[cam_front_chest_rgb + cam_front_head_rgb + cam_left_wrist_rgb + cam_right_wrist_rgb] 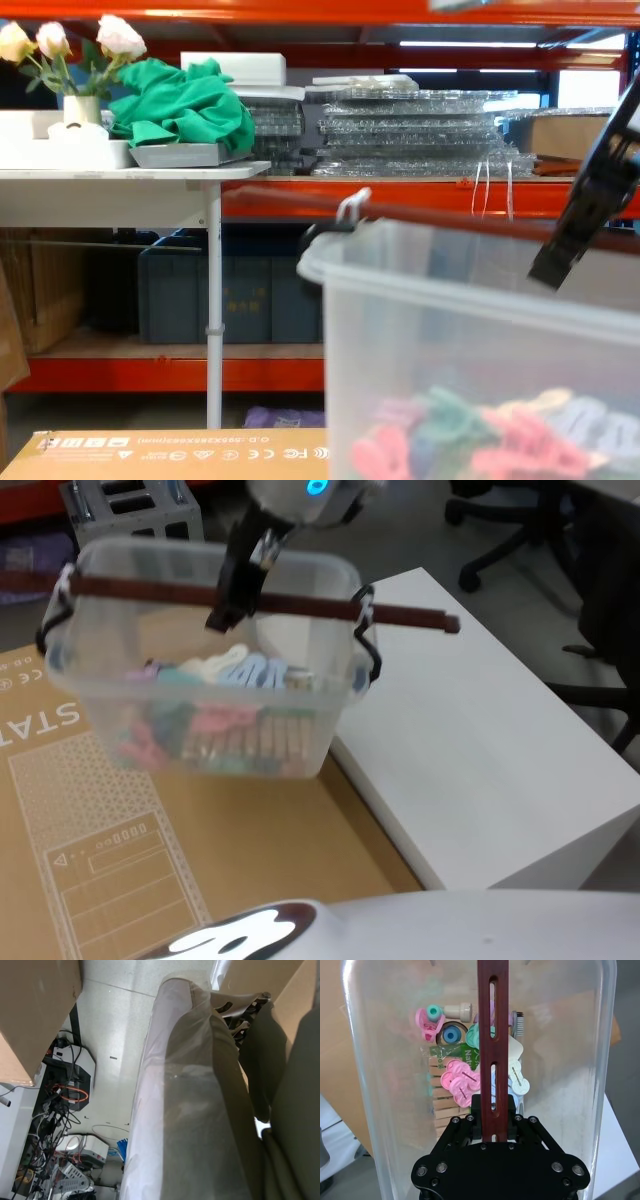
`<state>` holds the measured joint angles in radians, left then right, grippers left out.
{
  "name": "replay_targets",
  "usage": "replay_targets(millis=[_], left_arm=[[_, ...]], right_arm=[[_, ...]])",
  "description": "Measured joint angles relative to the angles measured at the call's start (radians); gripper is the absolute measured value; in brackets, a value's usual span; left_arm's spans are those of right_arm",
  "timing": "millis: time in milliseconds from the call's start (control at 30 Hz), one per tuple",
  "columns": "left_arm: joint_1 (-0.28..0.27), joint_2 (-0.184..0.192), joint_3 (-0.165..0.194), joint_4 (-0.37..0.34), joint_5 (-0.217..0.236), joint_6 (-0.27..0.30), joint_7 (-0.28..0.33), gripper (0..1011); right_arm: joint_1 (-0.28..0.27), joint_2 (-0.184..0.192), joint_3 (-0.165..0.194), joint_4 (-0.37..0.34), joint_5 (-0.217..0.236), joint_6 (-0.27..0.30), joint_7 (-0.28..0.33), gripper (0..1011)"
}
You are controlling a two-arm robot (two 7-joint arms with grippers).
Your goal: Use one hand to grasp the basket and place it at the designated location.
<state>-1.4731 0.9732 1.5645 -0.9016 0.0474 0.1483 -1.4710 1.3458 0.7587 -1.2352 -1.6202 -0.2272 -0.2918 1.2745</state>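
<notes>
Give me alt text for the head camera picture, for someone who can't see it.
The right gripper is shut on the reddish-brown bar handle of a translucent plastic basket holding pastel clips and wooden clothespins. The basket is over a printed cardboard surface, beside a white table.

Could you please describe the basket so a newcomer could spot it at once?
Start at the brown cardboard sheet left of the white table; at their shared edge is the basket, a large translucent tub. Unlike the grey metal box behind it, its walls show pastel clips and wooden pegs, and the right gripper clamps its reddish-brown bar handle.
</notes>
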Motion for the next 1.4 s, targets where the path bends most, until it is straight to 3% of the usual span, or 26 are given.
replay_targets(millis=[433, 867, 1400], left_arm=[[0.0, 0.0, 0.0, 0.0, 0.0, 0.0, 0.0, 0], [0.0, 0.0, 0.0, 0.0, 0.0, 0.0, 0.0, 0], [0.0, 0.0, 0.0, 0.0, 0.0, 0.0, 0.0, 0]], right_arm=[[0.023, 0.06, 0.063, 0.056, -0.005, 0.107, 0.037, 240], [0.038, 0.091, 0.117, 0.195, -0.014, 0.192, 0.07, 240], [0.033, 0.105, 0.143, 0.327, -0.085, 0.312, 0.086, 240]])
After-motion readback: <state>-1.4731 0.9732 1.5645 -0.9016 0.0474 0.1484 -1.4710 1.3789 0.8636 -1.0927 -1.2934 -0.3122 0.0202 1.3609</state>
